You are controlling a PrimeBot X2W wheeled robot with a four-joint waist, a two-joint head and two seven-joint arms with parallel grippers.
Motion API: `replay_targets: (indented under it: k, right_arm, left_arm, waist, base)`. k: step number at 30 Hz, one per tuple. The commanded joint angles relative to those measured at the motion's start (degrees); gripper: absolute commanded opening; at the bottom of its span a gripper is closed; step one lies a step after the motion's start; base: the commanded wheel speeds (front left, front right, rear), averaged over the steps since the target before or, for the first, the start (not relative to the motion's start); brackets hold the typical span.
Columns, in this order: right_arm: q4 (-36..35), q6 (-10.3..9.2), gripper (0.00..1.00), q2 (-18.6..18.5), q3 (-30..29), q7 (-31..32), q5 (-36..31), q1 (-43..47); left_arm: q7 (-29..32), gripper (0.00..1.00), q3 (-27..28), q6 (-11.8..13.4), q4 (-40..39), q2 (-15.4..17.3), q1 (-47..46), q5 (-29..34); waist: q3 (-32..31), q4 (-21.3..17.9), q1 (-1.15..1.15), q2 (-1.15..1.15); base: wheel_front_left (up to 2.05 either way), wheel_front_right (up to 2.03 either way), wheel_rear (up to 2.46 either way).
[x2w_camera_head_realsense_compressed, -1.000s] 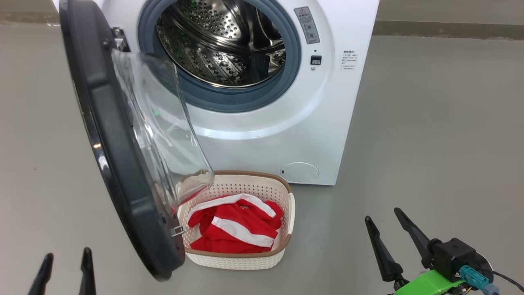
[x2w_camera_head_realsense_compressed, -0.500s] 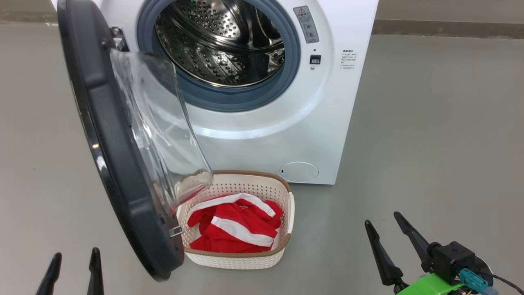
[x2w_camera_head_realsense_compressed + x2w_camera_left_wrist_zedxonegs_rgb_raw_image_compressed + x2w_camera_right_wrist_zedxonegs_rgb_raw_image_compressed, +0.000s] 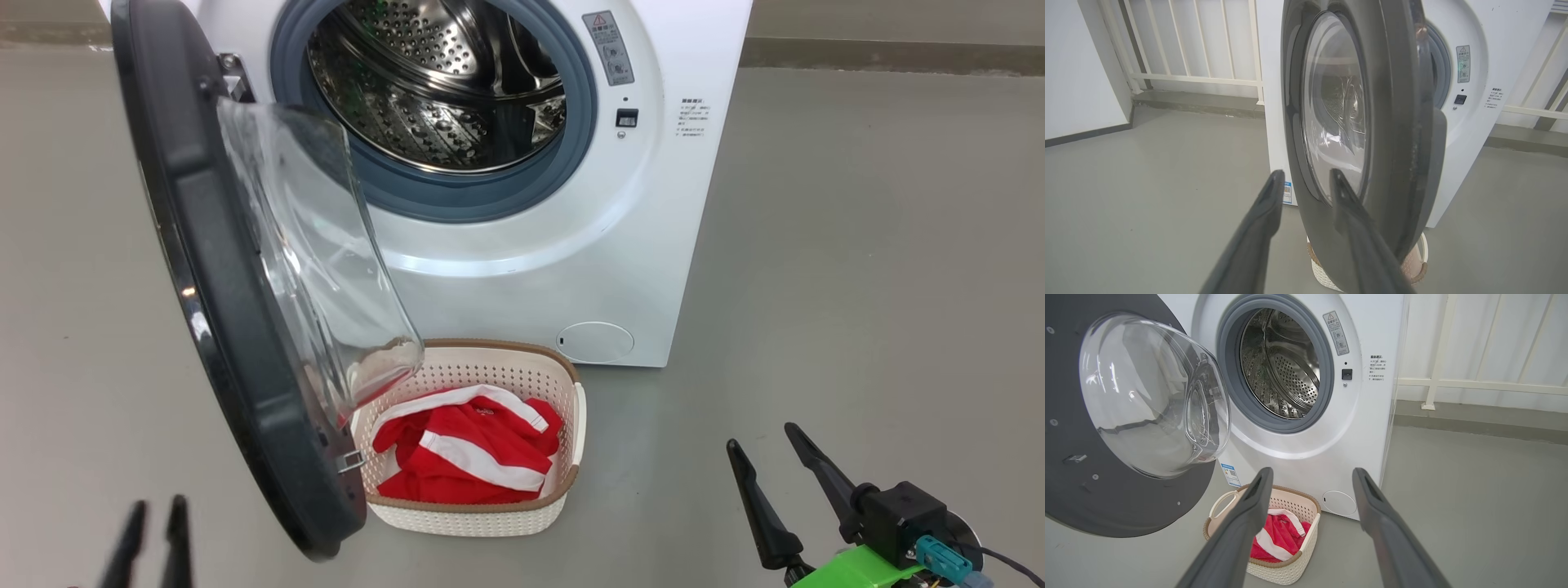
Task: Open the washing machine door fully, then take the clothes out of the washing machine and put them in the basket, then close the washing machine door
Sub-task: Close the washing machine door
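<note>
The washing machine (image 3: 653,229) stands with its drum (image 3: 441,82) showing bare steel. The washing machine door (image 3: 237,327) hangs open on the left, edge-on to me, its glass bowl over the basket (image 3: 490,347). Red clothes (image 3: 473,457) with white stripes lie in the basket on the floor in front of the machine. My left gripper (image 3: 158,505) is low at the left, outside the door's outer face (image 3: 1396,122), fingers a little apart with nothing between them. My right gripper (image 3: 761,435) hangs open and empty at the lower right, right of the basket (image 3: 1290,571).
Grey floor surrounds the machine. A white railing (image 3: 1188,77) on a low kerb runs behind it, with a white wall (image 3: 1081,81) at the far left. A round white flap (image 3: 594,341) sits low on the machine's front.
My left gripper's fingers have drawn closer together and shifted slightly right, toward the door. The right gripper, door, basket and clothes have stayed put.
</note>
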Motion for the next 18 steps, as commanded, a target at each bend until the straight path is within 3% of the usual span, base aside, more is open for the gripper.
replay_targets:
  k: [1, 10, 13, 18]
  right_arm:
    - [-1.3, 0.02, 1.0, -0.4, 1.5, -0.2, 0.1, -1.6]
    - [-1.4, 0.02, 1.0, -0.4, 1.3, -0.2, 0.2, -1.6]
    - [-1.4, 0.02, 1.0, -0.4, 1.3, -0.3, 0.2, -1.7]
    - [-1.5, 0.02, 1.0, -0.4, 1.3, -0.3, 0.3, -1.8]
  left_arm:
    - [0.1, 0.0, 1.8, 0.4, -1.8, 0.8, -0.5, 0.8]
    - [0.2, 0.0, 1.8, 0.0, -3.9, 0.3, -1.0, -1.4]
    - [-0.3, 0.0, 3.0, -0.9, -5.5, -1.3, -1.9, -6.1]
    - [-0.3, 0.0, 7.1, -4.2, -7.9, -4.8, -4.5, -22.7]
  waist:
    - [0.0, 0.0, 0.0, 0.0]
    - [0.1, 0.2, 0.0, 0.0]
    - [0.1, 0.3, 0.0, 0.0]
    - [0.1, 0.2, 0.0, 0.0]
  base:
    - [0.0, 0.0, 0.0]
    - [0.0, 0.0, 0.0]
    - [0.0, 0.0, 0.0]
    - [0.0, 0.0, 0.0]
